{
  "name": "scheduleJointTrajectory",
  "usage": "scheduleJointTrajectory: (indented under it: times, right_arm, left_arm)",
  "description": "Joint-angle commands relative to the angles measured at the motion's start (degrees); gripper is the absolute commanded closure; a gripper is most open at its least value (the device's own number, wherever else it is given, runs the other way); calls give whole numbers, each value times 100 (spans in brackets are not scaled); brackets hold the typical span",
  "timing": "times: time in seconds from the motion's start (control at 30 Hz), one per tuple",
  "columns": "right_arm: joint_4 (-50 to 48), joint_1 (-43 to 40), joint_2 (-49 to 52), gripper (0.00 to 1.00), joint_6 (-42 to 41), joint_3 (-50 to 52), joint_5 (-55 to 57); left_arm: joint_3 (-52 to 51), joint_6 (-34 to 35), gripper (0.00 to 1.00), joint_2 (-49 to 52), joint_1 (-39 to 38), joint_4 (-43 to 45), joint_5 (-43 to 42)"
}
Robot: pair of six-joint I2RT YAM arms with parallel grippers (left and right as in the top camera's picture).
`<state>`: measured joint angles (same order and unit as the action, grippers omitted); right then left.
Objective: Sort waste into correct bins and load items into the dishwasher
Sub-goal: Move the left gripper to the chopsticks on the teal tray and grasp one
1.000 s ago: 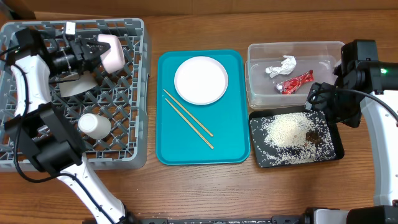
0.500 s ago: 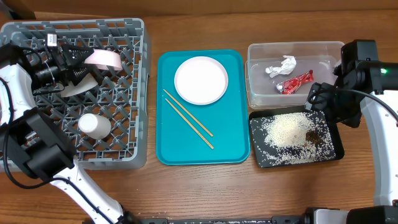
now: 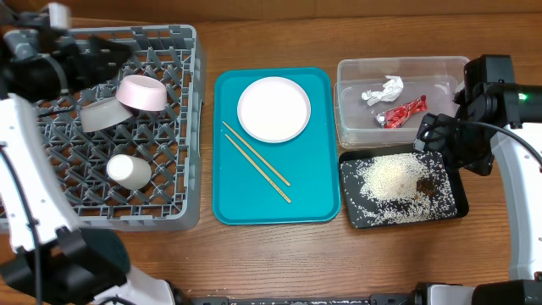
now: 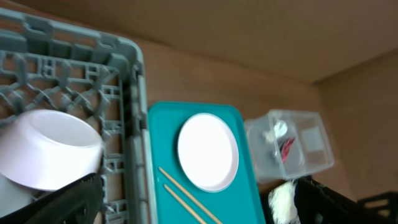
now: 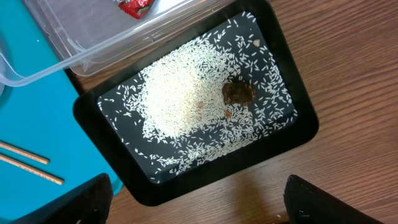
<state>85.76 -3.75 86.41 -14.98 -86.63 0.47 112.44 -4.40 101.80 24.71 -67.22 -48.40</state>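
The grey dish rack holds a pinkish-white bowl lying tilted, a leaning greyish-white dish and a small white round dish. My left gripper is open and empty above the rack's far left; its view shows the bowl below it. A small white plate and chopsticks lie on the teal tray. The clear tub holds the tissue and the red wrapper. The black tray holds rice and a brown lump. My right gripper is open and empty over that tray's far right corner.
The tub and black tray stand one behind the other right of the teal tray, close to it. Bare wooden table shows along the front edge and right of the black tray. The rack's wall nearly meets the teal tray.
My left gripper let go of the bowl, which now lies in the rack, and drew back up and to the far left. The right arm has not moved.
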Motion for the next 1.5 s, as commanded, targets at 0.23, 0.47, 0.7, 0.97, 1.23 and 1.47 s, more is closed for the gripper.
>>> scheduleJointTrajectory:
  times: [0.23, 0.47, 0.7, 0.97, 1.23, 1.47]
  right_arm:
    - [-13, -20, -42, 7, -4, -118, 76]
    - [-7, -20, -42, 7, -4, -120, 74]
    - [-7, -20, -42, 7, -4, -118, 72]
    - [-9, -20, -42, 7, -4, -118, -13]
    - [-7, -17, -42, 7, -2, -118, -11]
    - [-11, -17, -42, 7, -4, -118, -11]
  left_arm:
    - [-149, 2494, 0, 66, -2767, -1624, 3331]
    - [-1233, 4264, 0, 278, -4131, -1281, 4365]
    - [-2870, 5051, 0, 278, -4739, -140, 4957]
    - [-4478, 4610, 3, 280, -4802, 1825, 4725]
    - [-4859, 4575, 11, 280, -4806, 2559, 4717]
    - [-4868, 4730, 15, 282, -4878, 2546, 5066]
